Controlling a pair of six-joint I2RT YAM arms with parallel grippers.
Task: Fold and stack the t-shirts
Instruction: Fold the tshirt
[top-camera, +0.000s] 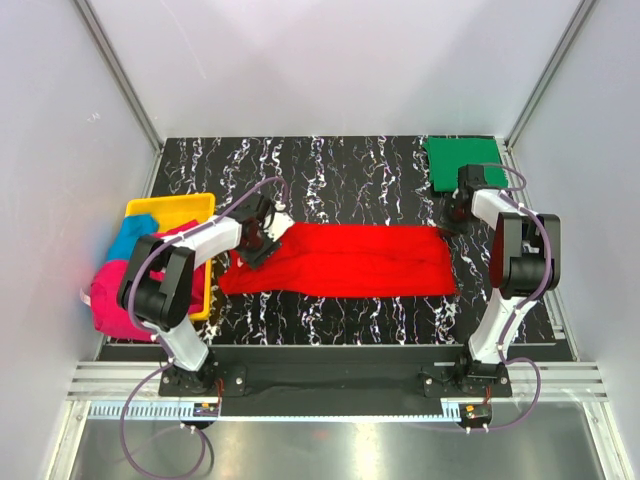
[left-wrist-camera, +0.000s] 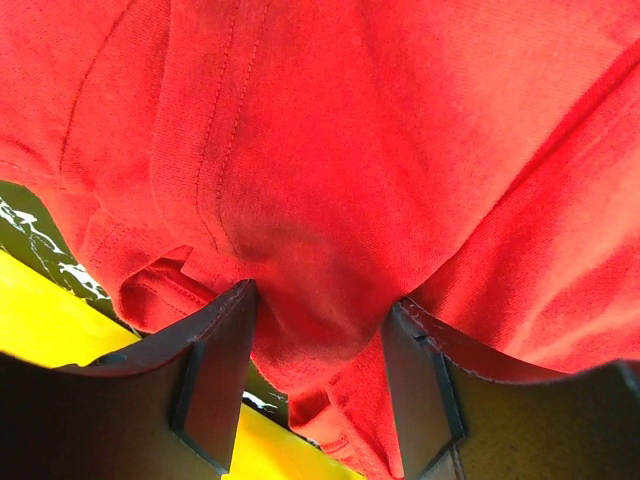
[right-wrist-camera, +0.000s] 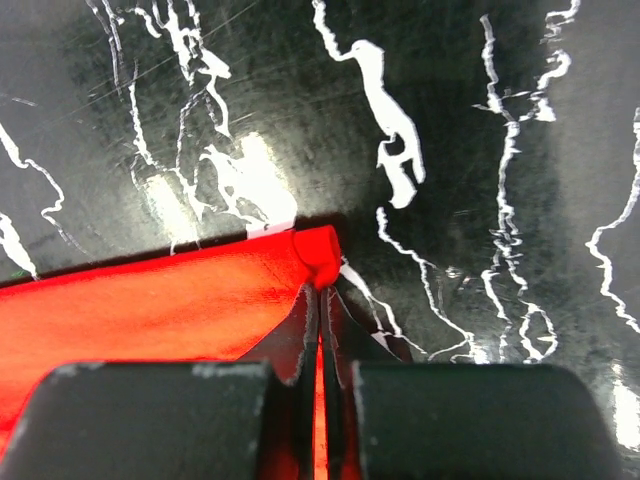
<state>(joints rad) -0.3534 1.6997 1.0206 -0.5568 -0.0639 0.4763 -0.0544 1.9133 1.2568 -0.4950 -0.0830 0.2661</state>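
**Red cloth, one t-shirt, held at both ends**

Item 1. Red t-shirt (top-camera: 340, 260): soft knit, lying as a long flat band on the black marbled table (top-camera: 340, 170), stretched between the two end effectors.

Item 2. Left gripper (left-wrist-camera: 320, 330): fingers part-way apart and clamped on a thick bunch of the red cloth that fills the gap and presses against both inner faces. Seams and a rolled hem sit just ahead of the fingertips.

Item 3. Right gripper (right-wrist-camera: 321, 300): fingers closed together, a thin sliver of red cloth pinched in the slit between them. A small rolled corner of the shirt lies just beyond the tips; the rest spreads off to the gripper's left.

Item 4. Yellow tray (top-camera: 190, 208): just beside and below the left gripper. A turquoise t-shirt (top-camera: 128, 238) lies in it, and a crumpled magenta t-shirt (top-camera: 115, 305) hangs over its outer edge.

Item 5. Dark green t-shirt (top-camera: 463, 165): a folded square, flat on the table just beyond the right gripper, apart from the red cloth.
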